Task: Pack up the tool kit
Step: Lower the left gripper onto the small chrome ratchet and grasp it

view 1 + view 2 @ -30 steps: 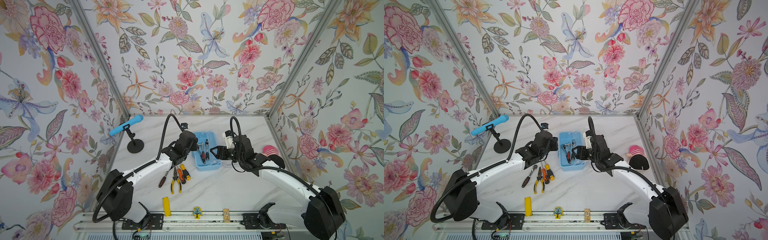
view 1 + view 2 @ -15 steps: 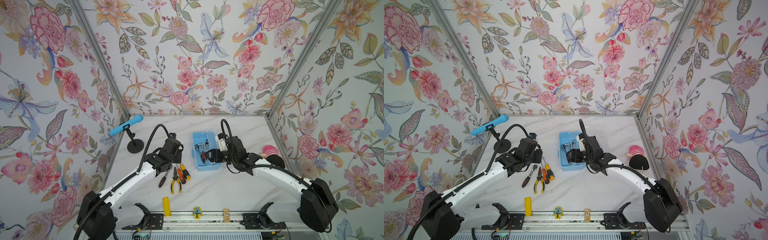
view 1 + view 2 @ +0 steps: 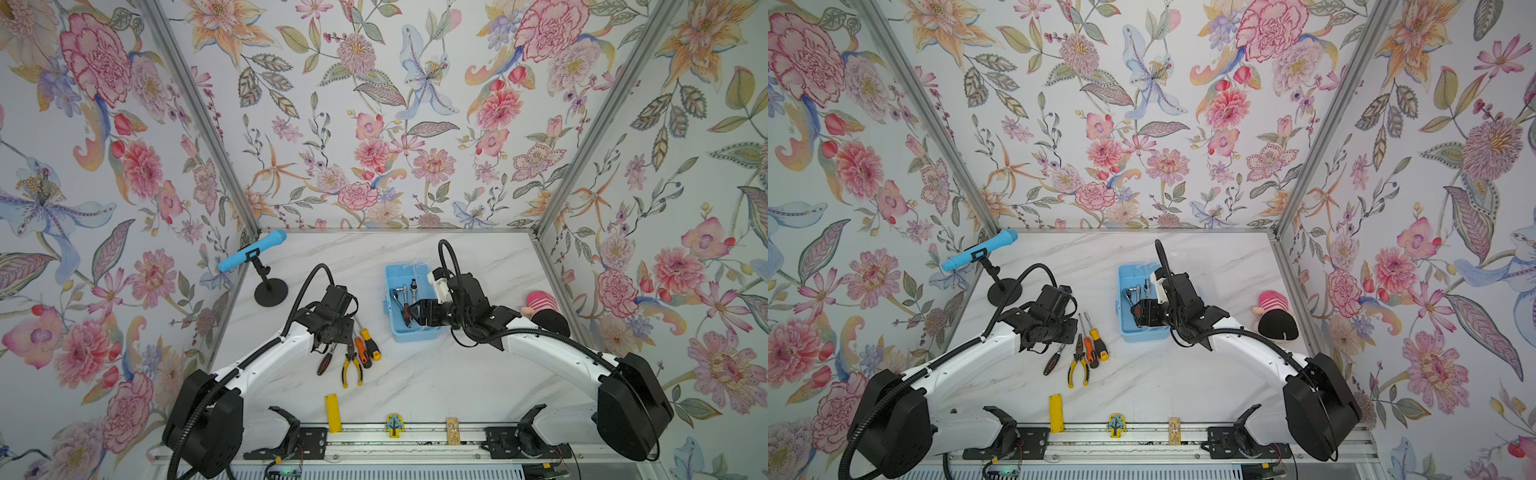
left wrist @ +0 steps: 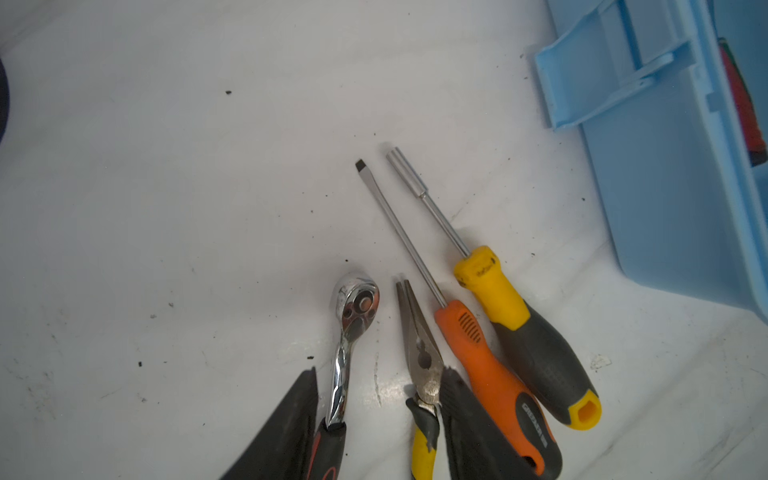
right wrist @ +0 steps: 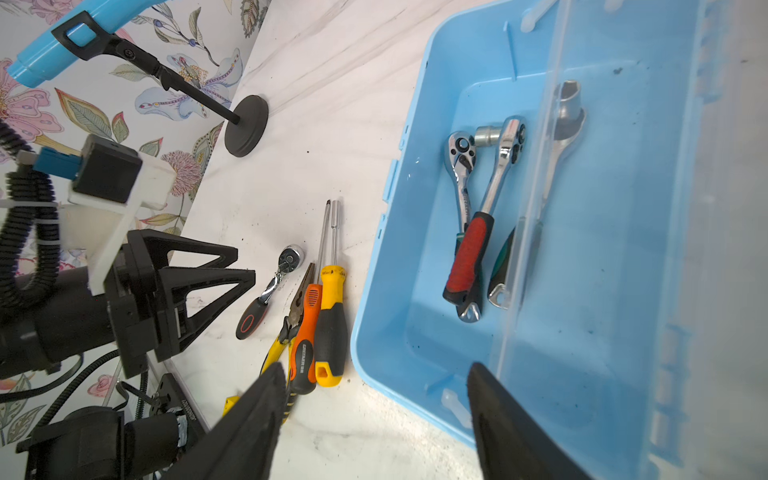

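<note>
My left jaws stand apart, straddling both the loose ratchet wrench (image 4: 353, 316) and the pliers (image 4: 419, 353) on the surface (image 4: 166, 208) beside the open blue box (image 4: 665, 187); closing here could pinch both or shove the orange screwdriver (image 4: 486, 365) just beside them. My right jaws hang apart, empty, over the box and might snag its clear lid (image 5: 623, 249).

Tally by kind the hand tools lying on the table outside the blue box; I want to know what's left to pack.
Screwdrivers: 2 (orange screwdriver, yellow screwdriver)
Pliers: 1
Ratchet wrench: 1
Total: 4
</note>
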Controlling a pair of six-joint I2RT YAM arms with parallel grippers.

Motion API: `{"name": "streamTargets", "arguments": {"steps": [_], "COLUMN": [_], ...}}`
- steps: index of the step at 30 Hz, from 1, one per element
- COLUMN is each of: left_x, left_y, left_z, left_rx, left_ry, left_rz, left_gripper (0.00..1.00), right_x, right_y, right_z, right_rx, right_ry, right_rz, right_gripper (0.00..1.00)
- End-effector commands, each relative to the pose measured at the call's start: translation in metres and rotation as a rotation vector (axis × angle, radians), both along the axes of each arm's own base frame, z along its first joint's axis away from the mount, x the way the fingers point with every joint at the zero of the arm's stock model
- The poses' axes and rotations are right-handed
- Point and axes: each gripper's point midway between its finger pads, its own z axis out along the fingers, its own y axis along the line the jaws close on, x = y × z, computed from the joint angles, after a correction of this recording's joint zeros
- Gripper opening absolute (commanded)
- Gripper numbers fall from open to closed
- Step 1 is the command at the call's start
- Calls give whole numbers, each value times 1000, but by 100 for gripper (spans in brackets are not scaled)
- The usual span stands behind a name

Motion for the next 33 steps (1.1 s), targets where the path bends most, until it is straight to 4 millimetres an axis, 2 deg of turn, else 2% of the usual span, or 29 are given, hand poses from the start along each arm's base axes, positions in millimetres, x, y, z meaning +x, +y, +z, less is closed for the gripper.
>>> {"name": "streamTargets", "arguments": {"steps": [1, 16, 33], "left_x": [-13, -19, -16], "left_y": [0, 22, 27], "left_z": [-20, -52, -76], "left_rx": [-2, 100, 93], "left_ry": [80, 169, 213], "left_rz": [-30, 29, 52], "left_gripper": [52, 53, 29], "right_x": [4, 5, 5], "right_y": [5, 4, -4], "right_z": [0, -11, -17], "right_rx": [8, 8, 10], "right_ry": [-1, 14, 23], "right_rz": [-1, -4, -18], "right_gripper": [70, 70, 69]}}
